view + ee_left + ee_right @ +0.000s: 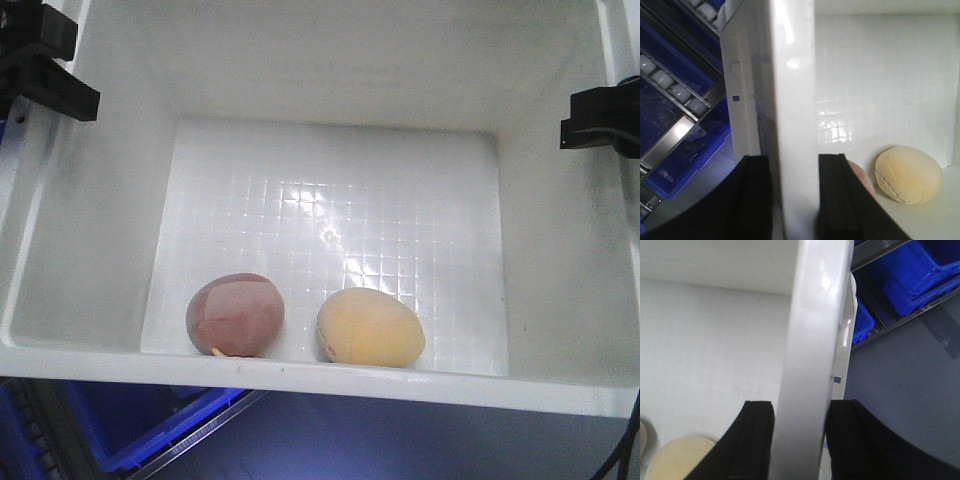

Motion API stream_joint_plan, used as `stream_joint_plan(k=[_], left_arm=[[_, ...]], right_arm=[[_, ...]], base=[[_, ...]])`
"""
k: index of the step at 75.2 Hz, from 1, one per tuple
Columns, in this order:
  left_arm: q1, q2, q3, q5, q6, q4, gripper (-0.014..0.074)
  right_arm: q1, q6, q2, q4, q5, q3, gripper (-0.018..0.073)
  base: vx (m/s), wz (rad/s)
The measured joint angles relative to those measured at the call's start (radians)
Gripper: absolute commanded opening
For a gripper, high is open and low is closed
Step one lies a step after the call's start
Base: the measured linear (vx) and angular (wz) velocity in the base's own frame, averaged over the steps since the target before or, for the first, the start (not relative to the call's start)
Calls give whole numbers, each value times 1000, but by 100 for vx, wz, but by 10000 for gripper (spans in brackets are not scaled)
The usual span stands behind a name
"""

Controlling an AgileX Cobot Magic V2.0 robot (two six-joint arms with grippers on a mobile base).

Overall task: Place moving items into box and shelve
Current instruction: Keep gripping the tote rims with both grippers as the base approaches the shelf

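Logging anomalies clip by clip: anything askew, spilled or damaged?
Nothing stands out. The pink toy and yellow toy lie on the box floor; the left gripper and right gripper each clamp a side wall.

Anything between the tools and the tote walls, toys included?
Nothing visible: left tool and right tool each straddle a side wall of the tote; pink toy and yellow toy lie on its floor, apart from both.

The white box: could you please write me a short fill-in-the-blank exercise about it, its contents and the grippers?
In the front view, the pinkish-brown toy lies ____ of the pale yellow toy. In all, ____ toys lie in the white box. The left gripper and the right gripper each grip a box wall, one finger inside, one ____.
Missing words: left; two; outside.
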Motion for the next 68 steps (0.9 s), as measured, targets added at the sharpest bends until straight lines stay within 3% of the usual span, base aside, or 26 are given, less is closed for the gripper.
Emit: stream_joint_plan(k=[68], left_arm=[[0, 1, 3, 1, -3, -5, -3]], right_arm=[[0, 0, -1, -7, 2, 0, -6]], base=[[6, 25]])
